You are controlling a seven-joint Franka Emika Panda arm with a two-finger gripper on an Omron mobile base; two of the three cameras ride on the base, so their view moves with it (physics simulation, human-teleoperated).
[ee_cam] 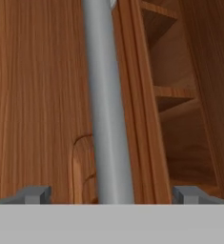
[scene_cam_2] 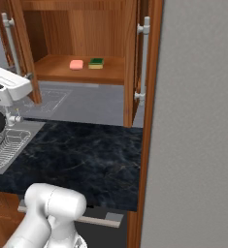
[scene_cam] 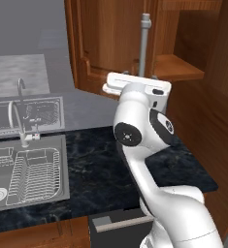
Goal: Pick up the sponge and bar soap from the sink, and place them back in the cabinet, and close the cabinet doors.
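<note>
My gripper is spread wide, holding nothing, w/ the left door's silver bar handle between the tips. Bar soap & sponge sit side by side mid-shelf in the cabinet. Best: push the door shut slowly, tips square to the round, smooth bar; the wood is grained, panelled.

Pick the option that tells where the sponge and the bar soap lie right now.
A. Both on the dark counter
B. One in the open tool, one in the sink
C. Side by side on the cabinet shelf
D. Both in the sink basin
C: the right base view shows the bar soap and the sponge lying next to each other on the shelf of the cabinet, its doors open.
</note>
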